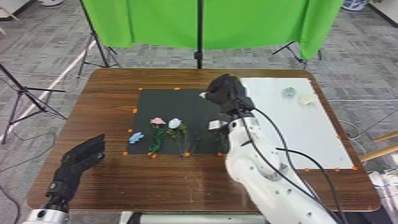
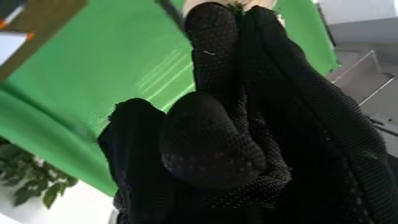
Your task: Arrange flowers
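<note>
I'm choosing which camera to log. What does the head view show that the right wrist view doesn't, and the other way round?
Head view: the pink flower, white flower and blue flower on the black mat, plus the left hand, out over the table's left side.

Right wrist view: a leafy plant in the background.

Both: the right hand with a pale flower at its fingertips, the green curtain, and parts of the table and white sheet.

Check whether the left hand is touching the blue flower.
Apart: the head view shows brown tabletop between the left hand and the blue flower.
</note>
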You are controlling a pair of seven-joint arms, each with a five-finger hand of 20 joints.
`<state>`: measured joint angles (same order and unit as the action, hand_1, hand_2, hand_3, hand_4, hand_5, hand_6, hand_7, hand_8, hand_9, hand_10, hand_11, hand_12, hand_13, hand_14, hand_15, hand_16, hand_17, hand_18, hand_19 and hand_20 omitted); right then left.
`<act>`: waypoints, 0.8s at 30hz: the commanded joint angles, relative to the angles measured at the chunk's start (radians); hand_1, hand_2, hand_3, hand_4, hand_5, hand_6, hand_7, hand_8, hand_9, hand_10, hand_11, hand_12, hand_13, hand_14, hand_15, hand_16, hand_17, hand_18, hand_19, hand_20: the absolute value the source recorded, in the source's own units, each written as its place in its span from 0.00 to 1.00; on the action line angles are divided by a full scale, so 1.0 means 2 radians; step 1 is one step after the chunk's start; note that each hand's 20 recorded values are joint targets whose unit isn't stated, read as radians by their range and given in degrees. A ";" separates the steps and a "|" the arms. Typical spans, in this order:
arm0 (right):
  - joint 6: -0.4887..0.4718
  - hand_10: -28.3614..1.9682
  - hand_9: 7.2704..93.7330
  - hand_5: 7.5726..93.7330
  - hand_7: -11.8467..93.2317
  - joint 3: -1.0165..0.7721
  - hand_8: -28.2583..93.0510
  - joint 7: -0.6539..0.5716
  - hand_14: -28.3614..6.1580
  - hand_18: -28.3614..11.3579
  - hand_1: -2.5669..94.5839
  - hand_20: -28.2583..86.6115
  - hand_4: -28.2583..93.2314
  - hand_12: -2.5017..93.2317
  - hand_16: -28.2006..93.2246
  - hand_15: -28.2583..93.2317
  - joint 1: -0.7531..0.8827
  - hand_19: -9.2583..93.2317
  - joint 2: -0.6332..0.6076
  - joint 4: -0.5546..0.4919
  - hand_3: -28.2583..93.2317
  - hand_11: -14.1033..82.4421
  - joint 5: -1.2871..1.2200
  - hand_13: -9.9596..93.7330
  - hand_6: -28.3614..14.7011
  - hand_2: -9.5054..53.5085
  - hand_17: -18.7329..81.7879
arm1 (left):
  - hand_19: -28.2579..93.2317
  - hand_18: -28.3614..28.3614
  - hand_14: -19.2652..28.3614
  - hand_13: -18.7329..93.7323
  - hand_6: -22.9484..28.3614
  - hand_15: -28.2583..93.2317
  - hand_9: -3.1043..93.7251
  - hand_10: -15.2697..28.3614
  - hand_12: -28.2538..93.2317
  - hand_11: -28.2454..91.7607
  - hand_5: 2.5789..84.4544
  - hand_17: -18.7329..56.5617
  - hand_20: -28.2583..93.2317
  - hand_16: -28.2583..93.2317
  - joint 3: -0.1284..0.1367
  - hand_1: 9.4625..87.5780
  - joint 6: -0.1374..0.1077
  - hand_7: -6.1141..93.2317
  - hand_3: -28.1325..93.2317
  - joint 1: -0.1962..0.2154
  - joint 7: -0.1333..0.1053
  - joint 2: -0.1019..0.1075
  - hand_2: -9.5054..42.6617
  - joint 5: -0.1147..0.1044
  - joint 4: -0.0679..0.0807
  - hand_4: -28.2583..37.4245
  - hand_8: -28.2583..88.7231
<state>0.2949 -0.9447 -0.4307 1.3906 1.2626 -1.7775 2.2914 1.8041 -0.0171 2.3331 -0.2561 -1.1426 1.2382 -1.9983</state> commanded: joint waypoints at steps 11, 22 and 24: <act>-0.094 0.66 0.97 0.84 0.36 0.050 0.30 -0.008 0.79 0.35 0.67 0.79 0.12 0.48 0.54 0.74 -0.040 1.00 -0.028 -0.005 0.68 0.25 -0.006 0.97 0.66 0.00 0.81 | 0.25 0.68 0.71 0.44 0.52 0.30 0.39 0.60 0.35 0.36 0.44 0.34 0.38 0.26 0.005 0.31 0.010 0.17 0.73 0.004 0.009 0.000 0.00 0.002 0.001 0.14 0.19; -0.121 0.67 0.98 0.84 0.36 0.064 0.30 -0.010 0.79 0.34 0.66 0.79 0.10 0.48 0.54 0.74 -0.034 1.00 -0.038 -0.001 0.71 0.24 0.007 0.97 0.67 0.00 0.81 | 0.25 0.68 0.71 0.44 0.52 0.30 0.39 0.60 0.35 0.35 0.44 0.34 0.38 0.27 0.008 0.32 0.017 0.16 0.73 0.004 0.014 0.003 0.00 0.003 0.000 0.15 0.20; -0.127 0.67 0.97 0.83 0.36 0.063 0.30 -0.011 0.79 0.34 0.65 0.79 0.10 0.48 0.54 0.74 -0.032 1.00 -0.037 0.000 0.71 0.24 0.001 0.97 0.67 0.00 0.81 | 0.25 0.68 0.71 0.44 0.52 0.30 0.39 0.60 0.35 0.35 0.44 0.34 0.38 0.27 0.009 0.32 0.016 0.16 0.72 0.004 0.014 0.003 0.00 0.002 0.000 0.15 0.20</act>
<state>0.0759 -0.8238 -0.4467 1.3095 1.1928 -1.7812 2.2929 1.8152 0.0003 2.3331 -0.2424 -1.1384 1.2386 -1.9992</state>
